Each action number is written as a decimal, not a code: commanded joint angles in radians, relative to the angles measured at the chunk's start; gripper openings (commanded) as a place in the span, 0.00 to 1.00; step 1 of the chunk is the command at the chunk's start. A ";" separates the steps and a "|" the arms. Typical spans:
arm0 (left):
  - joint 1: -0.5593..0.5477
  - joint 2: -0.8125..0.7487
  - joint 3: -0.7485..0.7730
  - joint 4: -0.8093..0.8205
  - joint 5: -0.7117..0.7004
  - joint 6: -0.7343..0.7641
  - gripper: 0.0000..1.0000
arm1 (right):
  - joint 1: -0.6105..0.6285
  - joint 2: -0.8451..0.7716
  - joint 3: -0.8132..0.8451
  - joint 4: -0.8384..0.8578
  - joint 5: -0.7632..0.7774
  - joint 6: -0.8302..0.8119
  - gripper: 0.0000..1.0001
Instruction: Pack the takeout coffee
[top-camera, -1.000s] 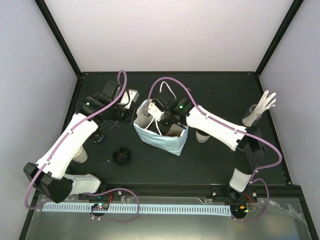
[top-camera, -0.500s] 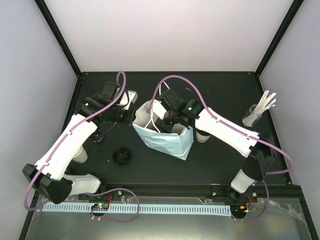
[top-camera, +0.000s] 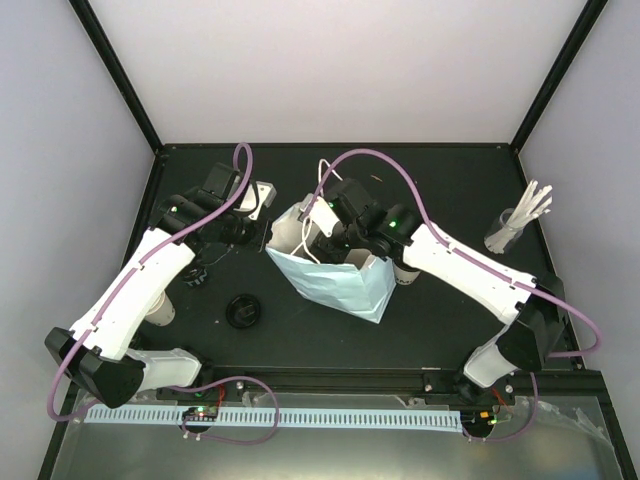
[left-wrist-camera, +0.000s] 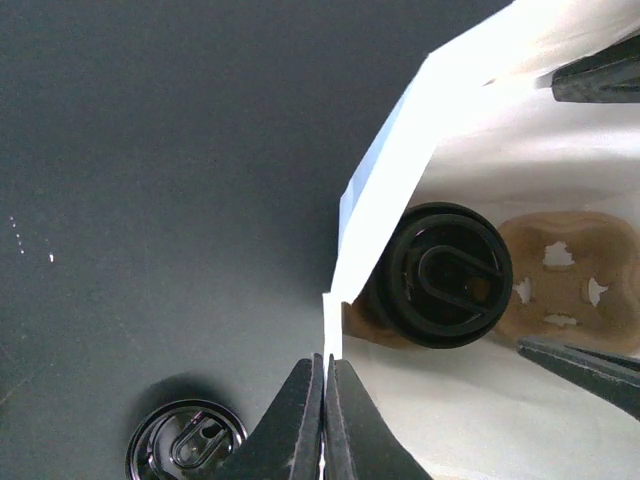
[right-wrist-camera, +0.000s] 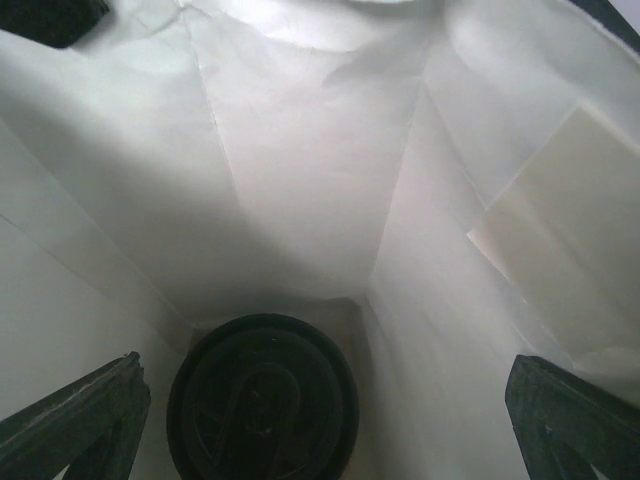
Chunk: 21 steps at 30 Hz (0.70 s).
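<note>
A light-blue paper bag (top-camera: 338, 285) stands open mid-table. Inside it sits a cup with a black lid (left-wrist-camera: 447, 275) in one hole of the brown pulp carrier (left-wrist-camera: 565, 275). My left gripper (left-wrist-camera: 325, 368) is shut on the bag's white rim at its left corner, also seen from above (top-camera: 266, 232). My right gripper (right-wrist-camera: 325, 370) is open inside the bag mouth, straight above that lidded cup (right-wrist-camera: 262, 400), holding nothing. From above, the right gripper (top-camera: 335, 232) covers the bag opening. Another lidded cup (top-camera: 405, 270) stands on the table just right of the bag.
A loose black lid (top-camera: 243, 311) lies left of the bag; a second one (top-camera: 195, 275) sits under the left arm. A cream cup (top-camera: 160, 310) stands by the left arm. A glass of white sticks (top-camera: 510, 228) is at the far right.
The right arm has swung its elbow out to the right, its gripper staying in the bag mouth. The bag's near corner has slid toward the front right. The left arm has not moved.
</note>
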 joint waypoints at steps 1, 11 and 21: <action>0.001 -0.021 0.022 -0.008 -0.026 -0.014 0.01 | 0.002 -0.030 -0.006 0.065 -0.060 0.054 1.00; 0.001 -0.017 0.019 -0.006 -0.026 -0.018 0.02 | 0.093 0.008 0.014 0.050 0.061 0.031 1.00; 0.002 -0.021 0.012 -0.013 -0.054 -0.021 0.02 | 0.110 -0.064 -0.022 0.073 0.112 0.020 1.00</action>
